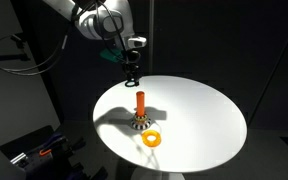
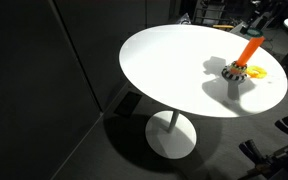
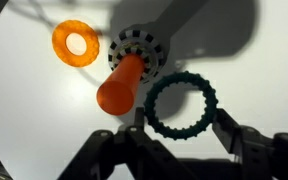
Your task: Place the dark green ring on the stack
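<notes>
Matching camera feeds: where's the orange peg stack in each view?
Exterior view: the stack stands centre frame, mid-way across the table.
Exterior view: the stack is at far right, upper frame.
Wrist view: the stack is central, seen from above, left of the dark green ring.
Shared landmark: the yellow ring beside its base.

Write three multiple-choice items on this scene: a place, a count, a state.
1. The yellow ring lies: A in a bowl; B on the white table by the patterned base; C on the floor.
2. Rings visible: A one; B four; C two.
3. The dark green ring is: A held in the gripper, not yet on the orange peg; B broken; C on the table.
Answers: 1 B, flat beside the base; 2 C, yellow and dark green; 3 A, gripped in the wrist view.
</notes>
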Robot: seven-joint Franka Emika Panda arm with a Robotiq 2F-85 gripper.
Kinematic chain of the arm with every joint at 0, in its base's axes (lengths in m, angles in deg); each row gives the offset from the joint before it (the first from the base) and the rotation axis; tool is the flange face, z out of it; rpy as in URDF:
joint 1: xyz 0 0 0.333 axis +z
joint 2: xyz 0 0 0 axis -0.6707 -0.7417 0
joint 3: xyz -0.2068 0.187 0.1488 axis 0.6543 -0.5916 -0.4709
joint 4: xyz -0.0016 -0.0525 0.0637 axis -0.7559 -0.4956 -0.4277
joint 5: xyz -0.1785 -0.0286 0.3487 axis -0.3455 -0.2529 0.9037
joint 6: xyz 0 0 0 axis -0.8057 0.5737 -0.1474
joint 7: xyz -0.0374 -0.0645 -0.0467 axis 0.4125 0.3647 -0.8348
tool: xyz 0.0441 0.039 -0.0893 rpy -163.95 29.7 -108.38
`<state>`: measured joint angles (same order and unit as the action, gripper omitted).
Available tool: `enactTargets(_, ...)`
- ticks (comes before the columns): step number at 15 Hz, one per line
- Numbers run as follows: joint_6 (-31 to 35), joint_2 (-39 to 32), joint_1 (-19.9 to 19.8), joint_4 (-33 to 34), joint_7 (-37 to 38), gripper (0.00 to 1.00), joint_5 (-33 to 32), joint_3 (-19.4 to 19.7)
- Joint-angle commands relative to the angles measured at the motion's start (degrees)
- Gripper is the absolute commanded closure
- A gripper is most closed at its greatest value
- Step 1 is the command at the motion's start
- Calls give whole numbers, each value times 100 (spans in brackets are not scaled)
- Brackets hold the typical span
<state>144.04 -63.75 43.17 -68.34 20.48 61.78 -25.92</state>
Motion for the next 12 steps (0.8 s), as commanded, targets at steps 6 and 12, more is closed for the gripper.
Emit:
enactTargets(6,-32,-152,-264,115,114,56,-98,58)
enactTargets(12,27,-325,-385,201,138,56,-85,170)
